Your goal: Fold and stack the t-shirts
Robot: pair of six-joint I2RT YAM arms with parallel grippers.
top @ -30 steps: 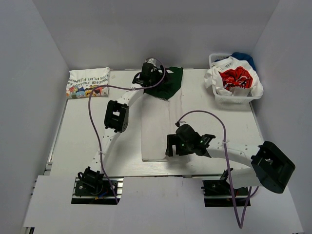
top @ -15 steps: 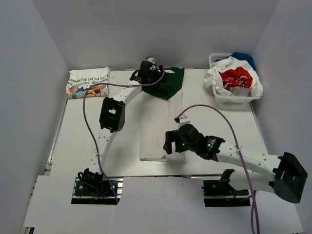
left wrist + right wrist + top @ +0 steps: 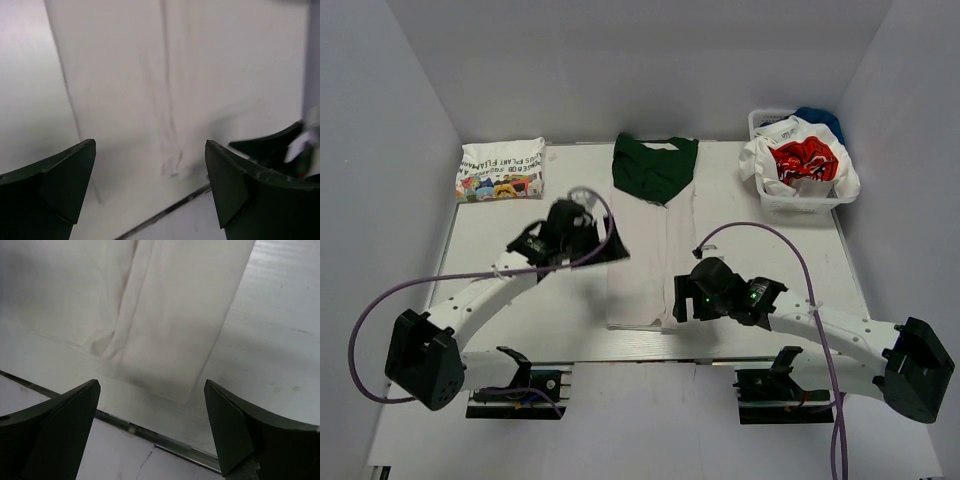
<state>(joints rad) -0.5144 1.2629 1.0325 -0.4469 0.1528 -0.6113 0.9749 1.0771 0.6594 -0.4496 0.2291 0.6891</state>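
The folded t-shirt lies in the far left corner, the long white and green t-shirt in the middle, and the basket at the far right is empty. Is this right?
Not quite: the basket is not empty; it holds crumpled t-shirts, one with a red print, as the top external view shows. The rest is right.

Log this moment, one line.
left gripper open | right gripper open | white-green t-shirt mid-table | folded t-shirt far-left | basket of t-shirts far-right

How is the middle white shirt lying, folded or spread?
Folded lengthwise: the white shirt lies as a narrow strip, both sides meeting along the middle.
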